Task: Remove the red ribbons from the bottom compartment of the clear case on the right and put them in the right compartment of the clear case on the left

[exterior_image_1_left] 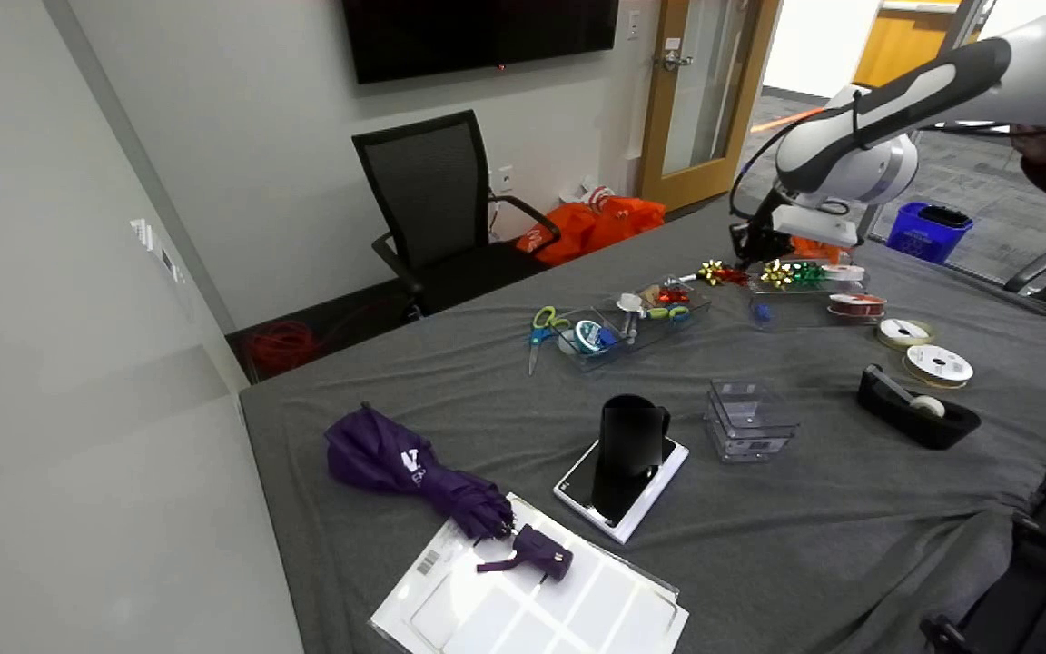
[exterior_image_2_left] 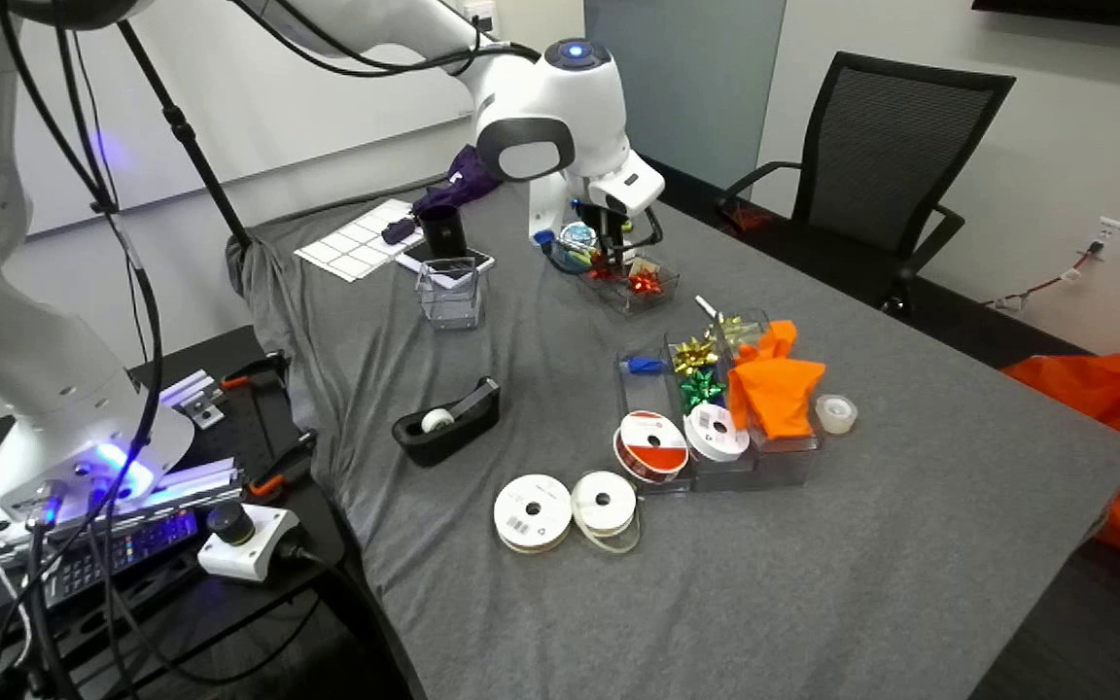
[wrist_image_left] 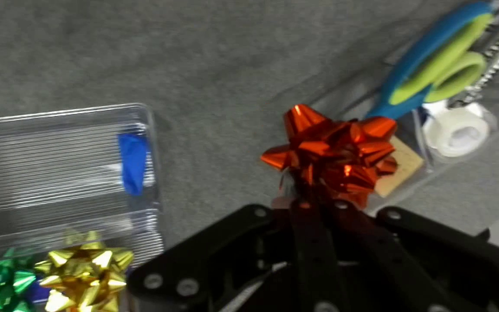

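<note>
Claw [wrist_image_left: 322, 204]: pinching red foil gift bow [wrist_image_left: 329, 162], bow hanging right at its tips.
Clear source case [wrist_image_left: 54, 164]: lying left of claw in wrist view, gold foil bow [wrist_image_left: 85, 277] and green foil bow [wrist_image_left: 2, 281] sitting inside.
Clear target case [exterior_image_2_left: 647, 300]: lying ahead and right of claw in wrist view, second red bow [exterior_image_2_left: 646, 282] sitting inside.
Bow transfer: looking like carry step, release pending.
Target drop: needing claw centring over right compartment [exterior_image_2_left: 667, 281], lowering, then spreading.

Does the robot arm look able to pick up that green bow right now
Probably not yet: the gripper appears closed on a red bow it would likely have to release first, though the green bow looks uncovered.
</note>
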`<state>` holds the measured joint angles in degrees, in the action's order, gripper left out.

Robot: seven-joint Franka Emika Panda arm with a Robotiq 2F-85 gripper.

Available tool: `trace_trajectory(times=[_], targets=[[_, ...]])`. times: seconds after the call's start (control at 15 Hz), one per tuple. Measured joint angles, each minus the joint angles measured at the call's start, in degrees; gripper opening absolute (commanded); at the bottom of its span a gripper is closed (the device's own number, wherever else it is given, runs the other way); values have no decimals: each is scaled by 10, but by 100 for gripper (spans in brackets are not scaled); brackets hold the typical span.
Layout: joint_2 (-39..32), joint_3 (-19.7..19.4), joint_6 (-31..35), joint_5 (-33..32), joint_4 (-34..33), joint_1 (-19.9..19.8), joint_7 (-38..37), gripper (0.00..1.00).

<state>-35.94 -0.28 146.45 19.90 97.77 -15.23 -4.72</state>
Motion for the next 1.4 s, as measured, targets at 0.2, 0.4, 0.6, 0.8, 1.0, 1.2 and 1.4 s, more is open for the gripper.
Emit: trace_trajectory(times=[0.2, 0.4, 0.6, 0.8, 1.0, 1.2, 1.4], targets=[[8, 12, 24, 31, -3, 29, -53, 0], [6, 6, 23, 32, -33, 52, -125, 0], [-21, -17, 9, 28, -96, 63, -189, 0], [-73, -44, -19, 16, -175, 64, -240, 0], [-132, -62, -38, 3, -241, 63, -267, 0], [-180, -63, -46, -6, -278, 62, -266, 0], [-212, -60, -47, -11, -293, 62, -249, 0]])
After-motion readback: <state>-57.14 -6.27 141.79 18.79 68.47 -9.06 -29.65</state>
